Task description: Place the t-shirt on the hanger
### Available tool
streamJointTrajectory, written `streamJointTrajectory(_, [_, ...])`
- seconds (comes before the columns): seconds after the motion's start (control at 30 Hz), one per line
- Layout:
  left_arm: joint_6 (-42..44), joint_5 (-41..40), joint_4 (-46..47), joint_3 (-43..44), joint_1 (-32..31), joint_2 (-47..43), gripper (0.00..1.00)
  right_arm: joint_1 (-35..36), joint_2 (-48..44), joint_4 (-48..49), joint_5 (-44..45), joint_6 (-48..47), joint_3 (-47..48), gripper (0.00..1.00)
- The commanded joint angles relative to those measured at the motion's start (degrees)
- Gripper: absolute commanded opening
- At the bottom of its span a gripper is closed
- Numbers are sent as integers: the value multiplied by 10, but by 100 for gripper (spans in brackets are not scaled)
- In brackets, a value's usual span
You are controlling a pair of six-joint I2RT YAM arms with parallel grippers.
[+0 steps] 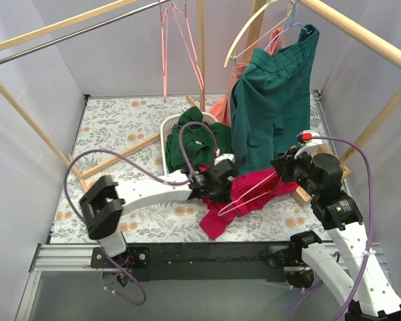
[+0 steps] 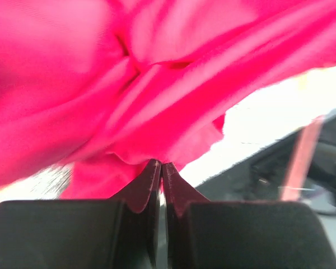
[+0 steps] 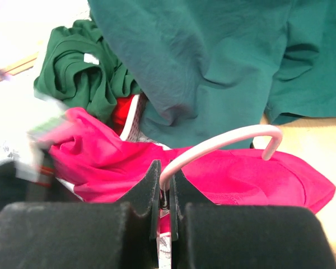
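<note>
The crimson-pink t-shirt (image 1: pixel 217 217) lies crumpled on the floral table near the front, one end lifted. My left gripper (image 1: pixel 220 182) is shut on a fold of it; the cloth (image 2: pixel 129 84) fills the left wrist view above the closed fingertips (image 2: pixel 161 163). The pale-pink wire hanger (image 1: pixel 248 196) lies slanted across the t-shirt. My right gripper (image 1: pixel 285 167) is shut on the base of the hanger's hook (image 3: pixel 224 140), jaws pinching the wire (image 3: pixel 167 171), with the t-shirt (image 3: pixel 241 174) just behind. The hanger's lower part is in view over the cloth.
A white basket (image 1: pixel 168 127) holding a dark green garment (image 1: pixel 190 144) stands just behind the t-shirt. Teal-green shorts (image 1: pixel 271 114) hang from a blue hanger (image 1: pixel 254 30) at back right. Pink hangers (image 1: pixel 177 40) hang on the rail. Wooden frame bars (image 1: pixel 120 157) cross the table.
</note>
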Motion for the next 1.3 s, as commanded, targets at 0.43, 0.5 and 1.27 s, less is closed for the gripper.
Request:
streamJointTrajectory(0.43, [60,107,45,-130,128,-347,0,3,81,-29,178,45,130,1])
streamJointTrajectory(0.5, [73,122,44,-129,127,-361,0,2,89,-28,191,47,139,1])
streamJointTrajectory(1.27, [144,60,-17,5,133,-408,0,23,119,-3,93,7,195,1])
